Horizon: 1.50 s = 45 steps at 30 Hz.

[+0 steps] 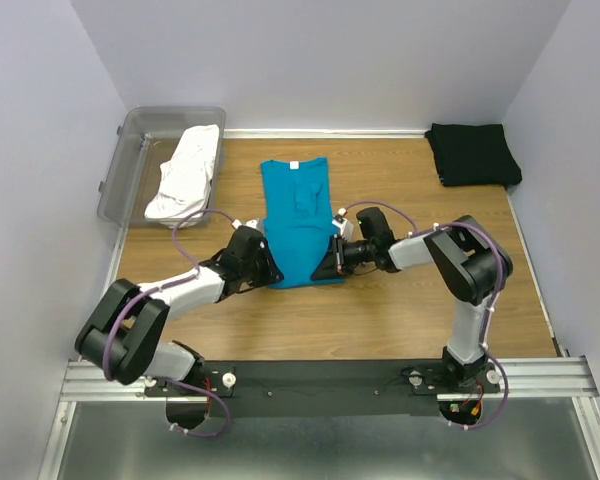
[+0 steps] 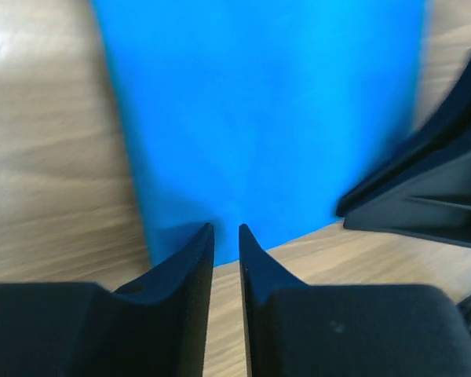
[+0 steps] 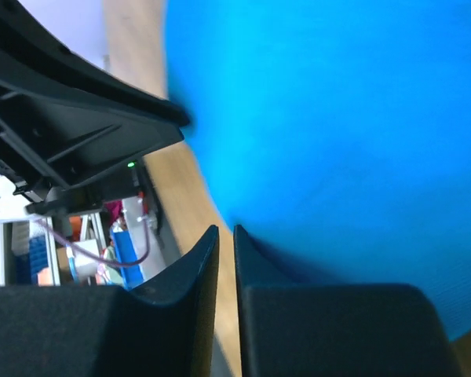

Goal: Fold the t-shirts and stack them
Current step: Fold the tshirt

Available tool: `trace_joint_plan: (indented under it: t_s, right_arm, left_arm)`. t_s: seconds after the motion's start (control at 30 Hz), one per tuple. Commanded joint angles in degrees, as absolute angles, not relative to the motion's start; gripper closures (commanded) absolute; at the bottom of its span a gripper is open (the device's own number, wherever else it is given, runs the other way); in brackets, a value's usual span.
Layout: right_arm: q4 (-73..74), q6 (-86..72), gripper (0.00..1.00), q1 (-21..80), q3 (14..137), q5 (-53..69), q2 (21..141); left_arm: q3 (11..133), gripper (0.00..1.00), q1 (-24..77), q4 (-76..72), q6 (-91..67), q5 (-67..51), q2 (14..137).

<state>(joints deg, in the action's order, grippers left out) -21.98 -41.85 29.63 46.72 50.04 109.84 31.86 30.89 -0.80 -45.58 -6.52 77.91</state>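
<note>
Teal-blue t-shirt (image 1: 298, 225): lying flat mid-table (image 1: 400, 310), narrow, no sleeves showing, collar away from you. It is soft, limp cotton, likely sagging and sliding when lifted, so you are best taking it by the near hem corners.

Left gripper (image 2: 226, 229): pinching the near-left corner, jaws closed to a slit.

Right gripper (image 3: 220, 229): doing likewise at the near-right corner.

Black t-shirt (image 1: 472, 154): sitting folded, far right.

Clear grey plastic tub (image 1: 120, 185): holding the crumpled white t-shirt (image 1: 188, 175), which is spilling over the rim.
</note>
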Motion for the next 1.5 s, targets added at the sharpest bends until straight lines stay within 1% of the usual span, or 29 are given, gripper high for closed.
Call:
trace_joint_plan:
  t_s: [0.0,0.03,0.13,0.27,0.33,0.47,0.6,0.73,0.77,1.0,1.1,1.2,1.23,1.3,1.33,1.37,1.4,1.43,1.47]
  right_arm:
    - [-26.45,-41.84,0.82,29.71,45.09,47.03,115.04]
    - [-26.98,-41.75,0.83,29.45,44.65,46.76,116.79]
    - [-27.86,-41.4,0.83,27.7,41.93,46.32,117.86]
    - [-27.78,-40.34,0.83,26.28,40.08,47.46,115.23]
    - [-27.51,-41.74,0.83,26.28,40.6,49.12,111.98]
    - [-23.84,-42.72,0.83,28.81,44.02,49.31,106.53]
    - [-21.8,-43.5,0.83,33.3,49.91,47.55,105.12]
    - [-23.02,-45.0,0.83,36.56,52.73,46.06,108.36]
    - [-23.9,-45.44,0.83,37.52,52.91,45.79,110.72]
    - [-26.19,-46.05,0.83,38.23,53.53,44.56,121.27]
    - [-26.1,-45.62,0.84,38.23,53.0,44.3,122.17]
    - [-24.09,-44.48,0.84,38.32,53.61,44.47,120.24]
    - [-22.34,-43.6,0.84,38.23,54.22,43.95,118.93]
    - [-15.34,-39.83,0.84,38.32,56.67,42.37,114.63]
    - [-13.12,-38.51,0.83,38.23,57.3,40.19,112.87]
    - [-8.66,-36.15,0.82,38.23,59.04,38.86,109.28]
    - [-5.92,-34.82,0.78,38.15,59.85,35.11,107.68]
    - [-3.19,-32.54,0.65,38.14,60.72,32.72,106.19]
    - [-0.47,-31.48,0.57,38.14,61.52,30.35,104.52]
  left_arm:
    - [29.01,0.79,31.11,-2.81,-50.0,-4.13,81.91]
    - [28.05,0.82,31.03,-2.81,-50.62,-4.22,82.87]
    - [26.46,0.84,31.03,-2.81,-52.56,-4.48,82.44]
    - [23.65,0.84,31.03,-1.33,-53.7,-3.87,77.1]
    - [23.47,0.84,31.03,-0.27,-53.61,-3.78,74.98]
    - [24.52,0.81,31.03,4.29,-53.0,-3.08,69.53]
    - [27.24,0.79,30.94,7.2,-52.21,-2.02,65.49]
    - [28.39,0.79,31.03,9.31,-52.12,-1.06,64.51]
    - [28.3,0.79,31.03,9.66,-52.12,-1.14,64.34]
    - [27.77,0.79,31.03,11.42,-52.03,-0.44,63.02]
    - [27.77,0.79,31.03,12.04,-52.03,-0.44,62.14]
    - [28.21,0.75,31.03,12.65,-51.68,-0.44,60.74]
    - [28.3,0.71,31.11,12.83,-51.77,-0.44,60.3]
    - [28.91,0.67,31.03,13.88,-51.42,-0.44,58.81]
    - [29.18,0.64,31.11,14.23,-51.33,1.21,58.45]
    - [29.79,0.62,31.2,15.2,-50.63,1.58,57.84]
    - [30.23,0.6,31.2,15.47,-50.02,1.58,57.57]
    - [30.67,0.55,31.38,15.82,-49.49,1.5,57.48]
    - [31.11,0.52,31.46,16.86,-49.13,1.49,57.57]
